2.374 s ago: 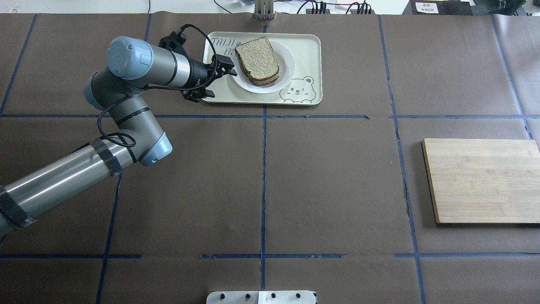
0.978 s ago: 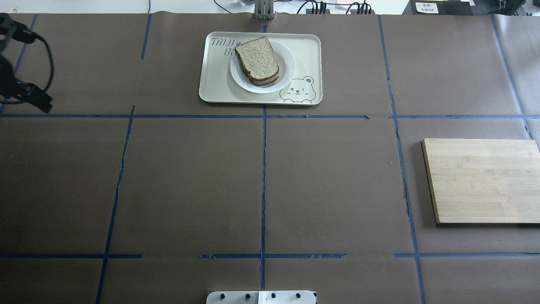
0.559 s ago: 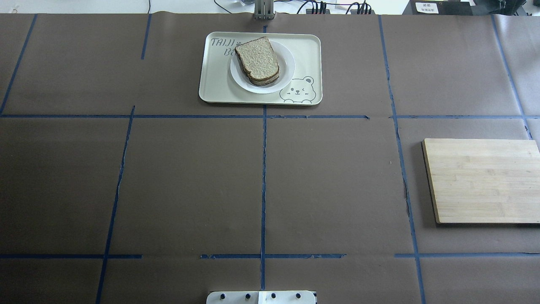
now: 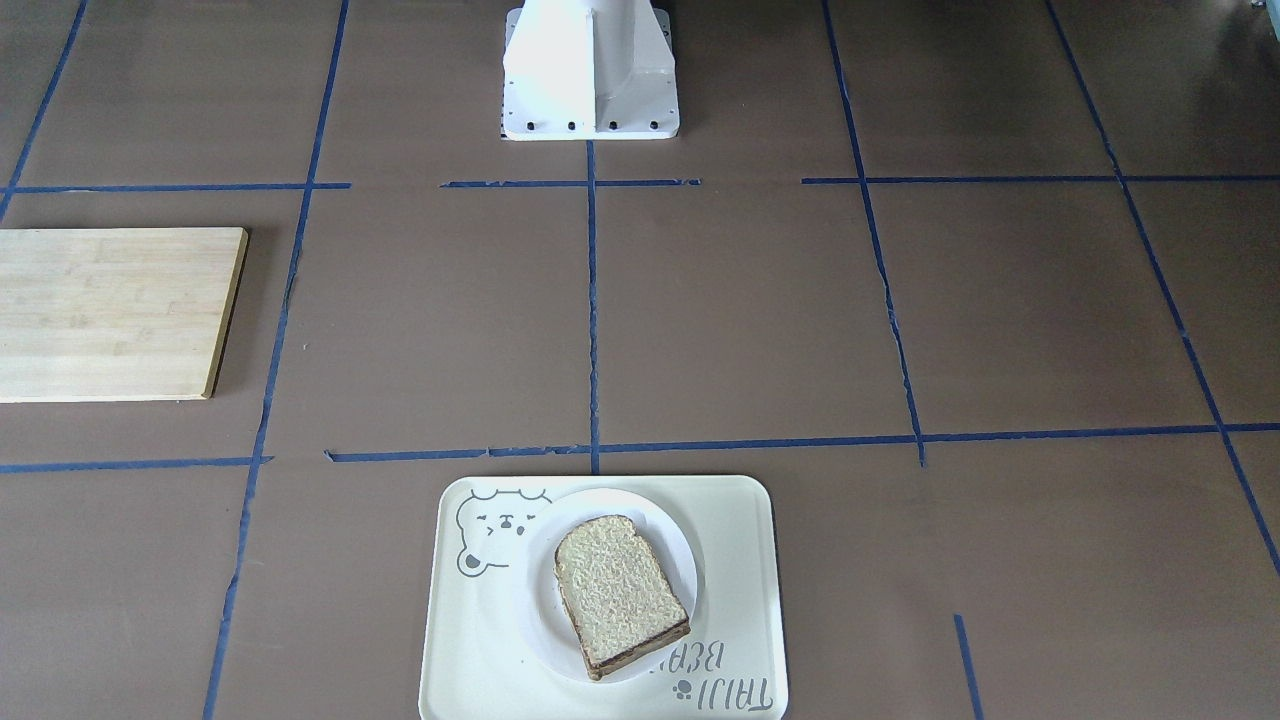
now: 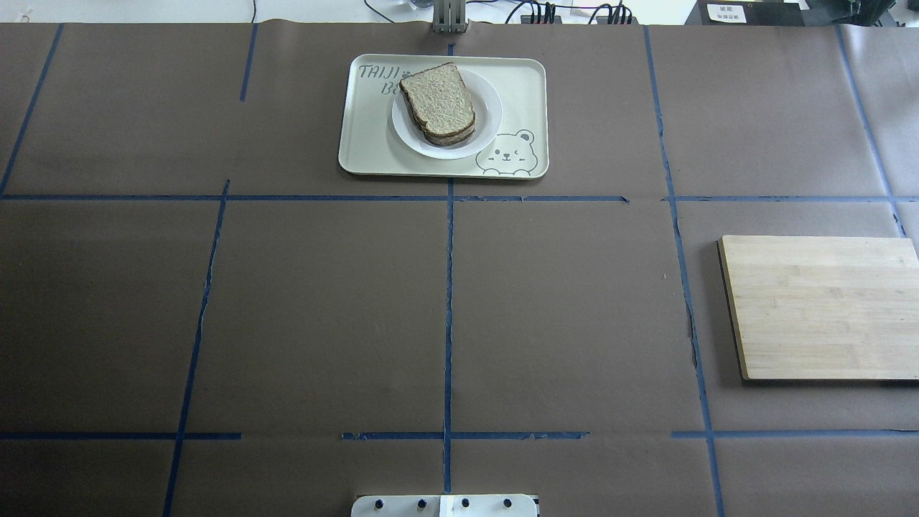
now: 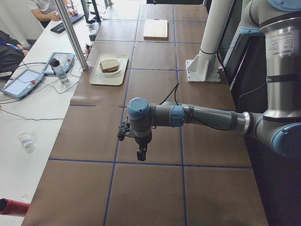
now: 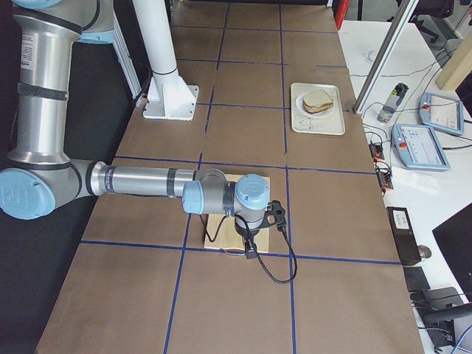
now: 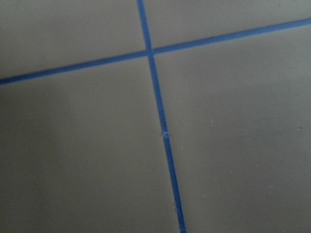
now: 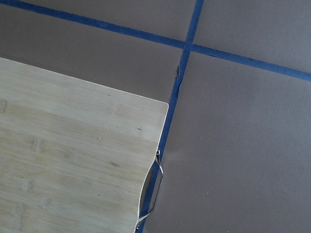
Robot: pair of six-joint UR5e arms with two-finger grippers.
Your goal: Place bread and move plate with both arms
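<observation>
Tabletop (image 5: 323,301) in brown paper, divided by blue tape lines (image 5: 448,287), carries all items. On the robot's left side, the grey tubular left arm (image 6: 207,115) with light-blue joint caps extends out over the table, visible in the exterior left view only. Its black two-finger left gripper (image 6: 140,154) points down and hangs above bare brown paper, near a tape line; whether the fingers are apart or together cannot be determined from that view. The left wrist camera shows only paper and a tape crossing. At the table's middle, on the far side from the white box-shaped pedestal (image 4: 590,70), a cream rectangular tray (image 5: 524,86) with a bear drawing lies flat. A small round white plate (image 5: 490,122) sits inside the tray. The pale tan bread (image 5: 438,100) with dark brown crust rests on the plate, crumb face up. On the robot's right side, a rectangular light-wood cutting board (image 5: 818,309) lies flat, well apart from the tray. The grey right arm (image 7: 147,181) reaches over this board, and the black right gripper (image 7: 251,251) points down above the board's edge; its finger state likewise cannot be determined. The right wrist camera shows one board corner beside a tape crossing.
</observation>
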